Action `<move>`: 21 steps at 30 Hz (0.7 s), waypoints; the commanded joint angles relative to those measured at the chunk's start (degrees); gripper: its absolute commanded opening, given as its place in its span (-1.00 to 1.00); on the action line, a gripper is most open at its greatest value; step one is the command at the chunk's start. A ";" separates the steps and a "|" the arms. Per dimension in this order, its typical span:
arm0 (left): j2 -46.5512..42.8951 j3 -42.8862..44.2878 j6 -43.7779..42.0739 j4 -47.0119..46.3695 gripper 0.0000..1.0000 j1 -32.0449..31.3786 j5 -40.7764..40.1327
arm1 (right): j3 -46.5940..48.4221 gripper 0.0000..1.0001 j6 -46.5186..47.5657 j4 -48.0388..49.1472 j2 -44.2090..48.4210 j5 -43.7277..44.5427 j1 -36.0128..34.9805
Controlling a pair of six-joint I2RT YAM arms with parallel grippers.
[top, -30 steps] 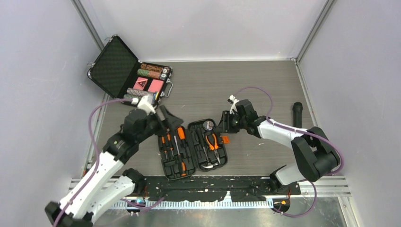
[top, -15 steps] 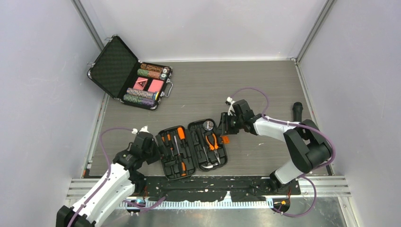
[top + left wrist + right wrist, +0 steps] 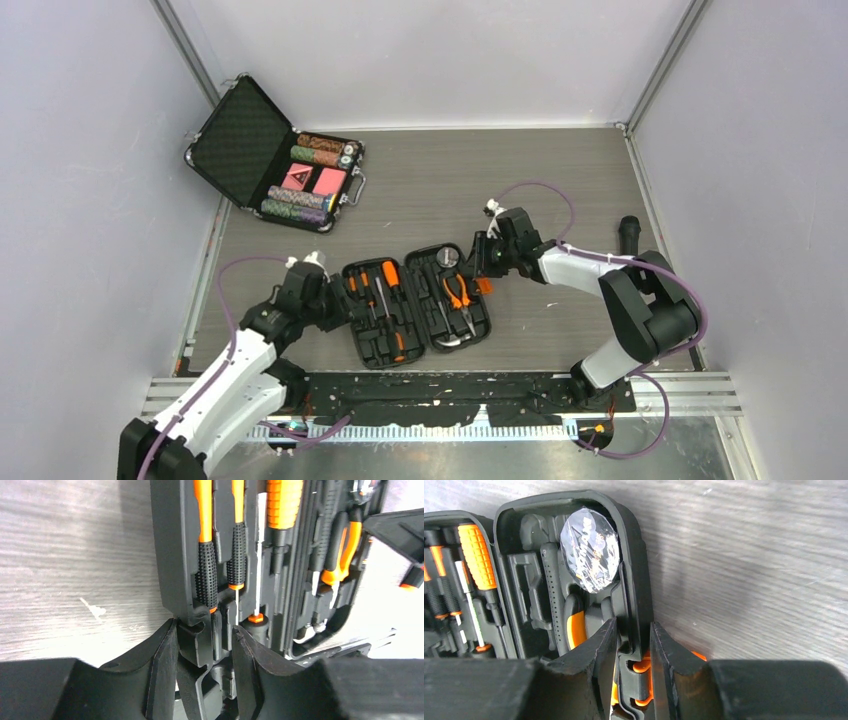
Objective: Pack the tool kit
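Left claw (image 3: 202,630) has come down onto the tool kit (image 3: 417,312), pinching its left wall; right claw (image 3: 630,630) pinches the latch (image 3: 644,667) wall. It lies open on the surface (image 3: 450,190), tools (image 3: 390,273) slotted; closing remains.

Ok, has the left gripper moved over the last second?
Yes. The left gripper has come away from the poker-chip briefcase, back toward the near side, and now straddles the left rim of the tool kit.
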State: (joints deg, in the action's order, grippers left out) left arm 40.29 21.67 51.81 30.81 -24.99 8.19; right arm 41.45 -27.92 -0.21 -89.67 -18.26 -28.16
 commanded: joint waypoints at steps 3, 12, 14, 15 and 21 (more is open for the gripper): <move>9.81 15.47 -1.14 -16.29 -0.24 -0.40 8.45 | -1.59 -0.60 -5.34 6.25 -0.60 0.41 -1.28; 24.02 27.46 -0.15 -21.84 -0.21 -5.63 12.46 | -3.32 -0.67 -9.67 9.90 -0.25 1.48 -1.28; 26.18 29.38 -0.05 -22.18 -0.19 -7.24 12.31 | -3.39 -0.67 -9.98 10.25 -0.43 1.52 -1.29; 27.00 30.34 0.00 -22.40 -0.18 -8.00 12.27 | -3.46 -0.67 -10.10 10.33 -0.53 1.50 -1.31; 32.69 35.15 0.11 -23.65 -0.13 -12.40 10.96 | -3.59 -0.61 -11.46 11.58 -0.98 1.46 -1.23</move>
State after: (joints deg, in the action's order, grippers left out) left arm 70.30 53.45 50.98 12.38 -35.59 16.62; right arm 38.39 -36.56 9.41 -89.95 -11.62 -28.25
